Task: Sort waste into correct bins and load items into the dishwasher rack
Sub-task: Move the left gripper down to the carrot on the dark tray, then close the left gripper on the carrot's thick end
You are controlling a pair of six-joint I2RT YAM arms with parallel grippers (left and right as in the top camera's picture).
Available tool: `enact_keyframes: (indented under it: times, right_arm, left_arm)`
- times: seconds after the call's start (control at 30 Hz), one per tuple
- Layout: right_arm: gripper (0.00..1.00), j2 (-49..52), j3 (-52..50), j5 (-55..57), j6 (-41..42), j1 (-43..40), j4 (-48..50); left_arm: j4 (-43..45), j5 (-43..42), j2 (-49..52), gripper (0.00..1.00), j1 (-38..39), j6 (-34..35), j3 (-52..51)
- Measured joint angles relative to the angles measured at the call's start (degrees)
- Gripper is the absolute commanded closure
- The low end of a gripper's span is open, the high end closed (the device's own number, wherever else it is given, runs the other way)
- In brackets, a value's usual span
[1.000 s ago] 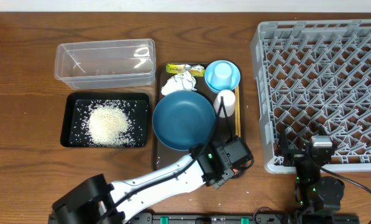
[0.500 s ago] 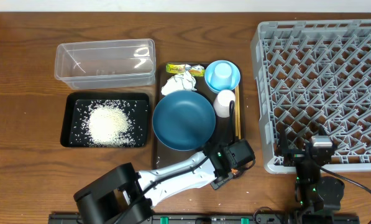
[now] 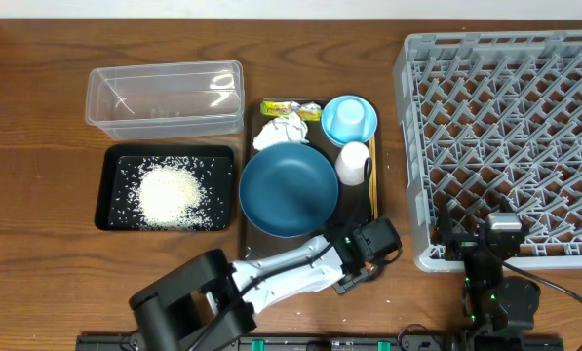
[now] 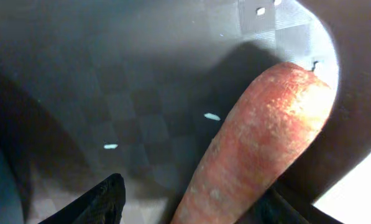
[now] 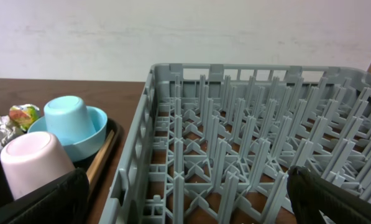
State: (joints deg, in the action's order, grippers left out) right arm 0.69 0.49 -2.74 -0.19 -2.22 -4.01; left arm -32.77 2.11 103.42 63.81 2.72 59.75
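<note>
Overhead showed rice [image 3: 169, 195] already in the black tray [image 3: 110, 161]; rack [image 3: 505, 127] had nothing yet. Meanwhile the carrot [image 4: 260, 143] lay at 5 o'clock on the brown tray [image 3: 256, 249], between parted left jaws; right jaws gaped too.

Dark brown wooden table [image 3: 37, 244] under even light, plain white wall [image 5: 173, 31] behind

Carrot [image 4: 260, 149]: lower end cut off at 6 o'clock, left wrist view; overhead, hidden under left gripper [image 3: 368, 246].
Fingertips [image 4: 104, 199]: only dark ends show, at 6 o'clock edge.
Dishwasher rack [image 3: 505, 127]: cropped at 3 o'clock overhead.
</note>
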Motion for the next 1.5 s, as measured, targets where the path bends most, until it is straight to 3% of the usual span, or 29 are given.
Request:
enact_keyframes:
  times: [0.13,0.5,0.7,0.83,0.93,1.5]
  right_arm:
    - [0.01,0.0,0.0,0.02,0.0,0.0,0.0]
    - [0.01,0.0,0.0,0.0,0.0,0.0,0.0]
    - [0.01,0.0,0.0,0.0,0.0,0.0,0.0]
    - [0.01,0.0,0.0,0.0,0.0,0.0,0.0]
    - [0.01,0.0,0.0,0.0,0.0,0.0,0.0]
    - [0.01,0.0,0.0,0.0,0.0,0.0,0.0]
  left_arm:
    - [0.0,-0.35,0.0,0.43,0.02,0.07,0.0]
    - [-2.43,-1.11,-0.28,0.55,0.07,-0.11,0.39]
    - [-3.17,-1.77,-7.58,0.63,0.07,0.07,0.76]
    - [-3.19,-1.75,-12.66,0.61,0.04,0.02,1.9]
    - [-3.26,-2.19,-14.29,0.51,-0.13,0.09,2.14]
    - [-3.74,-7.8,-3.63,0.5,-0.7,-2.67,-0.28]
